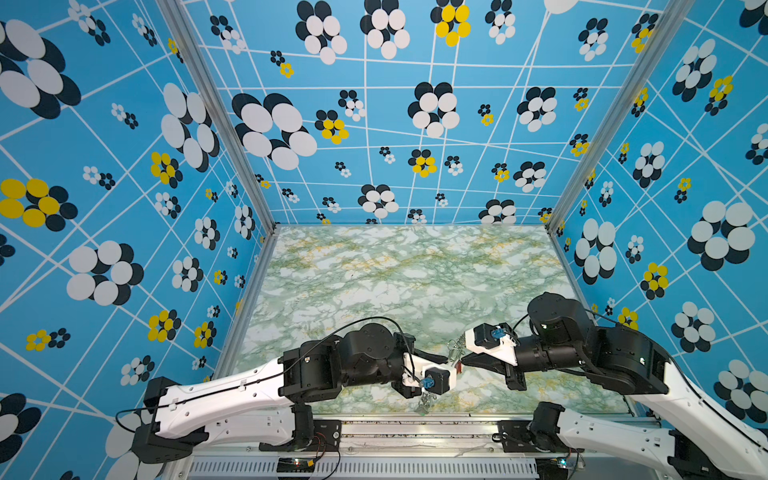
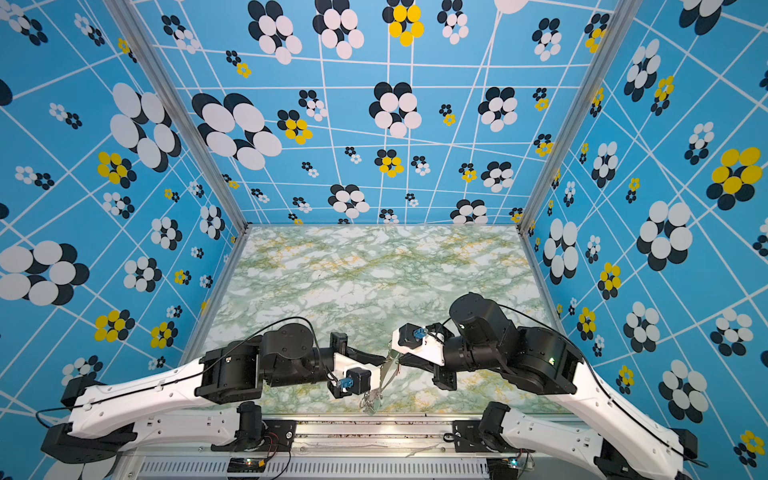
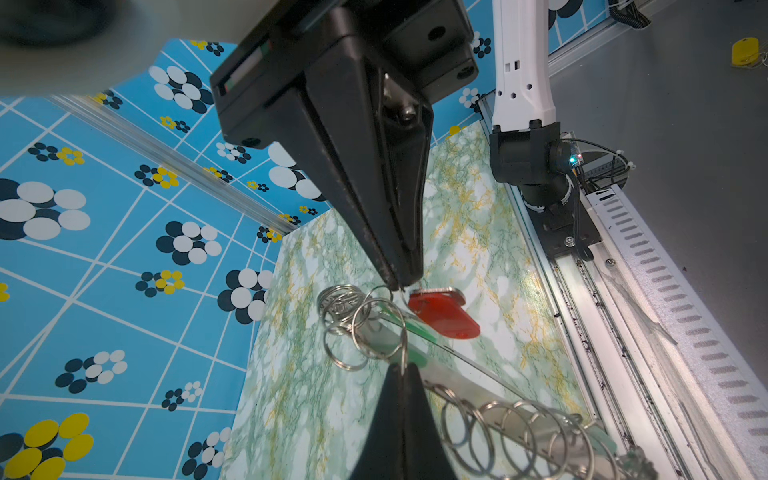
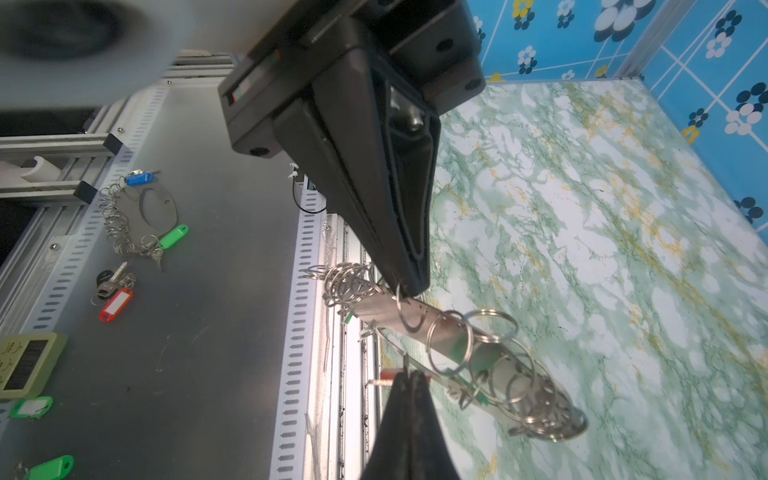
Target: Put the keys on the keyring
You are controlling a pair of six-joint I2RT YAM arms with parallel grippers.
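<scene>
Keyring [image 4: 382, 309] first: its grey plate is up on edge near the front middle of the marbled table [image 1: 374, 282]. It slants between the two arms, with wire rings [image 3: 498, 432] strung along it and bunched thick at one end. Whether its low end touches the table I can't tell from where I stand.

The left gripper [image 3: 401, 370] has its fingers pressed together on the wire of one ring on the plate, so it holds the keyring by that ring. The right gripper [image 3: 401, 286] comes in from the opposite side, its tip close to the left's. Its fingers are closed as well, nipping the red tag [image 3: 444, 318] by the thin wire at its top end. The tag hangs just beside the plate, apart from the row of rings. A strip of silver runs along the tag's upper side (key or trim, too small to say). In a top view the red tag [image 1: 458, 368] sits right under the two black tips.

A green tag [image 3: 417, 358] shows as a sliver against the plate among the rings, mostly hidden.

Past the front rail, on the grey bench [image 4: 216, 291], lie a second plate [image 4: 170, 216] with blue and green tags and a loose red tag [image 4: 116, 305] with a white window.
</scene>
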